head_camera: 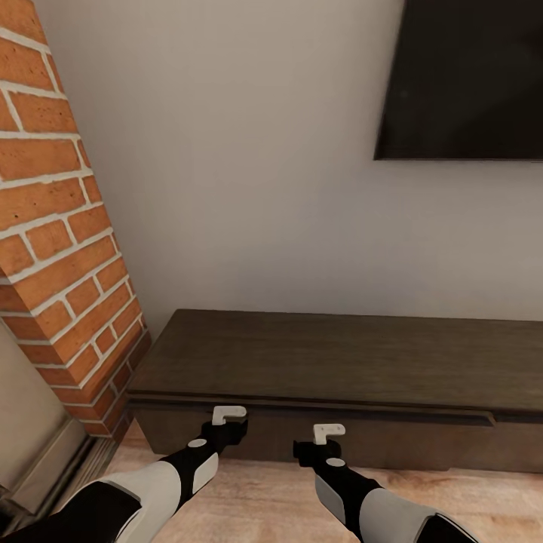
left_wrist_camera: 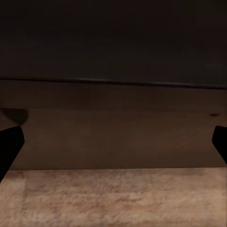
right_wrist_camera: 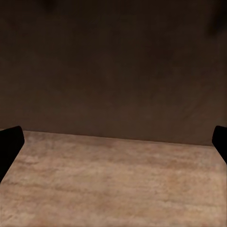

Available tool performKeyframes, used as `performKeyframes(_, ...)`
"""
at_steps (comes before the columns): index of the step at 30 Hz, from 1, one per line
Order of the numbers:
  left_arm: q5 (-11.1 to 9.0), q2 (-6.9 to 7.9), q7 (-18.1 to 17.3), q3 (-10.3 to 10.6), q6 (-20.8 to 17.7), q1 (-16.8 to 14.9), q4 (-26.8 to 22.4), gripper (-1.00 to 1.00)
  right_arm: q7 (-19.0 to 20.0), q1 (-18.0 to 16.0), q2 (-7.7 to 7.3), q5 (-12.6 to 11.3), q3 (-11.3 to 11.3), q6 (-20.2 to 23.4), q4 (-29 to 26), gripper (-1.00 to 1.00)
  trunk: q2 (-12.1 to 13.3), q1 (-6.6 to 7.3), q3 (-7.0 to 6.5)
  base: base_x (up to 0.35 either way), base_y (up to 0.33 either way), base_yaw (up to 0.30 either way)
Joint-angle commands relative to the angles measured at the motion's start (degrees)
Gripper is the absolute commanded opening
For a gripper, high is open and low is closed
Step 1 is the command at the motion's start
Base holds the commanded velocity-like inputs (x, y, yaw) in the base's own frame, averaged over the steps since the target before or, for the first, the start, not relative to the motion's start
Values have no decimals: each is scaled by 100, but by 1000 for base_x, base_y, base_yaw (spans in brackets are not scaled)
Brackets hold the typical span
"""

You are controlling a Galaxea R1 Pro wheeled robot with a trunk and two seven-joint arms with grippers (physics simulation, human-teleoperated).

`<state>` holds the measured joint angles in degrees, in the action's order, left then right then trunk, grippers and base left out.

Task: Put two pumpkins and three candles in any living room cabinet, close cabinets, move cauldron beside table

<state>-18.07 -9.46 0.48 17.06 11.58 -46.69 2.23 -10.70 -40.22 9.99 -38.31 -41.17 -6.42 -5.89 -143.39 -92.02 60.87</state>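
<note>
The cabinet (head_camera: 332, 369) stands shut against the wall under the dark screen (head_camera: 464, 75), beside the brick column (head_camera: 53, 226), with both arms low before its front. The left gripper (head_camera: 228, 414) and right gripper (head_camera: 329, 432) both hang spread and empty. To open a drawer well, I would hook fingertips under the top lip and pull straight back
</note>
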Motion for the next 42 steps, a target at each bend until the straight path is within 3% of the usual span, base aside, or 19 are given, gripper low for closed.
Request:
performKeyframes(1, -39, -7, 5, 52, 40, -11, 23, 100, -20, -3, 1, -54, -49, -17, 1, 100, -2, 1, 5, 19, 0, 0)
performKeyframes(25, -39, -7, 5, 53, 37, -9, 23, 100, -20, -2, 1, -53, -49, -17, 2, 100, -2, 1, 5, 0, -3, 0)
performKeyframes(42, -39, -12, 5, 52, 37, -7, 23, 100, -20, 0, 1, -54, -47, -17, 0, 100, -2, 1, 4, -260, -126, 0)
